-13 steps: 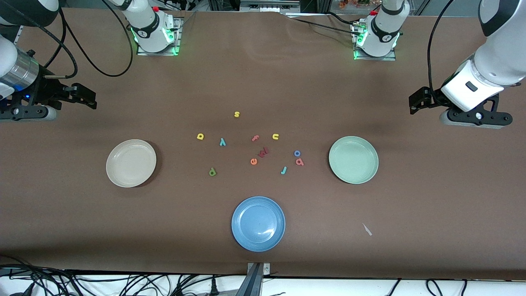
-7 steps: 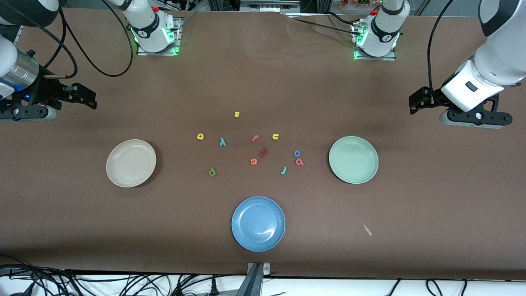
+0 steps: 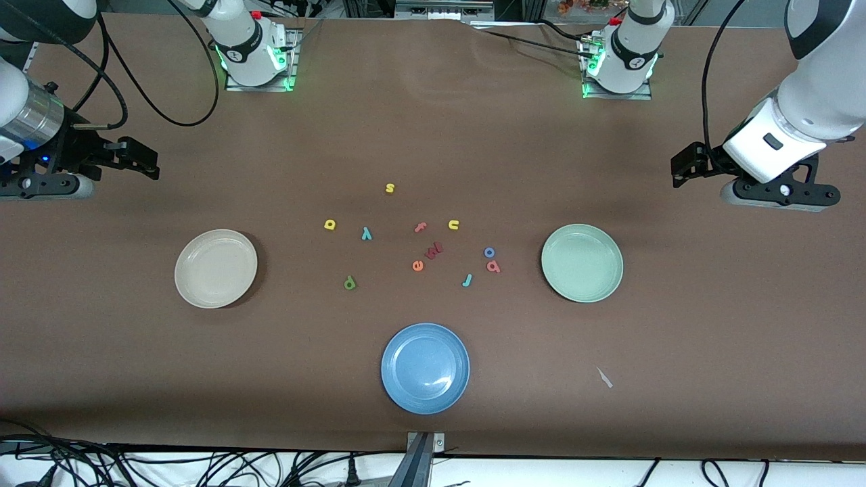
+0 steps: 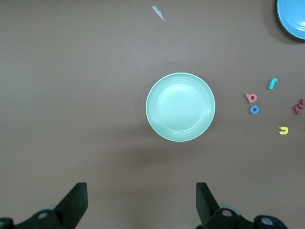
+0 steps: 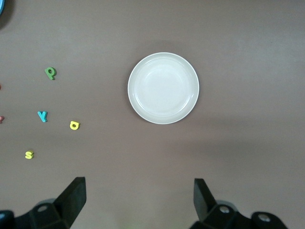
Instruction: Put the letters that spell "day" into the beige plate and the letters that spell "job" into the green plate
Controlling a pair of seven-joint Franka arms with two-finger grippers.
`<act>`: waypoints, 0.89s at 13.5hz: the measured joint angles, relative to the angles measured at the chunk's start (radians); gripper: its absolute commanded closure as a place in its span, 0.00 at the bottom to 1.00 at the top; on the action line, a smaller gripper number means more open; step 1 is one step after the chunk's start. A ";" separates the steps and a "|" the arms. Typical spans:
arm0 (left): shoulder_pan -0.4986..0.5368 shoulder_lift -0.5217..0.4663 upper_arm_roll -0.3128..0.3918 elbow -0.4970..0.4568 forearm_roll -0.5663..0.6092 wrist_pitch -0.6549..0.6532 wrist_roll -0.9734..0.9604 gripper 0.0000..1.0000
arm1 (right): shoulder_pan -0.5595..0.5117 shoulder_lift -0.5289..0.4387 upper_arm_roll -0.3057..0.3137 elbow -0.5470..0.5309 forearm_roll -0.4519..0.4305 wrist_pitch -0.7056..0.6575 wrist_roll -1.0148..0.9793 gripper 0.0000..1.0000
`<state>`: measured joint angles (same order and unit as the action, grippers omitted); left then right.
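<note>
Two grippers were held high at the frame's side edges, the left gripper (image 3: 683,166) mid-right and the right gripper (image 3: 145,162) mid-left, fingers spread wide and empty. Wide bare brown table (image 3: 433,122) was left around both. Centrally lay the yellow letter (image 3: 329,224), teal "y" (image 3: 367,234) and green letter (image 3: 350,283), near the beige plate (image 3: 216,268); the blue "o" (image 3: 490,252), salmon letter (image 3: 493,266) and slanted "j" (image 3: 467,280) lay beside the green plate (image 3: 582,263). Only the front view showed both plates.
</note>
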<state>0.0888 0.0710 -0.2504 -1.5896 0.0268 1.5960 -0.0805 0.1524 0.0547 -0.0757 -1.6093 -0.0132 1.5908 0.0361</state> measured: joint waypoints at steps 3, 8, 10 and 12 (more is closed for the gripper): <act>-0.001 0.000 -0.001 0.000 0.000 0.000 0.000 0.00 | 0.000 0.000 0.000 0.000 0.000 0.000 0.000 0.00; -0.007 0.000 -0.005 0.000 0.000 -0.001 0.000 0.00 | 0.000 0.000 0.000 0.000 0.000 0.000 0.000 0.00; -0.017 0.002 -0.014 0.000 0.000 -0.004 0.000 0.00 | 0.000 0.000 0.000 0.000 0.000 0.000 0.000 0.00; -0.043 0.020 -0.028 -0.003 0.000 -0.008 0.000 0.00 | 0.000 0.000 0.000 0.000 0.000 0.000 0.000 0.00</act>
<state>0.0459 0.0914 -0.2784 -1.5925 0.0267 1.5880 -0.0805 0.1525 0.0548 -0.0757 -1.6094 -0.0133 1.5908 0.0363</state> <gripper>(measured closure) 0.000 0.000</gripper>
